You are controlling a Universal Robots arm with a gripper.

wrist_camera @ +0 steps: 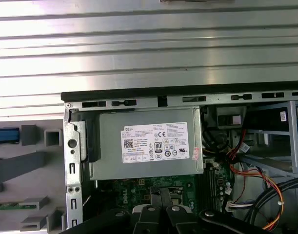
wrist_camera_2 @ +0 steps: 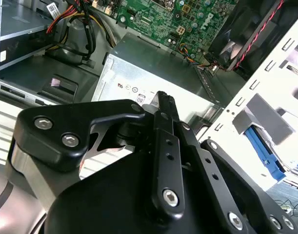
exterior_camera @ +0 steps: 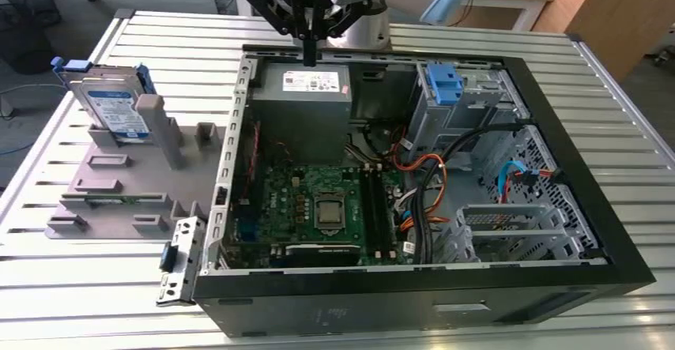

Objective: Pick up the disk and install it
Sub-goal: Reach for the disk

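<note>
Silver metal in a blue carrier frame, the disk [exterior_camera: 114, 107] stands on edge in a grey holder [exterior_camera: 116, 180] on the slatted counter [exterior_camera: 158, 38]. It is outside the open computer case [exterior_camera: 575, 231], at the exterior view's left. The black gripper [exterior_camera: 309, 59] hangs above the grey power supply [exterior_camera: 300, 101] at the case's far side, well apart from the disk. Its jaws are pressed together on nothing.
</note>
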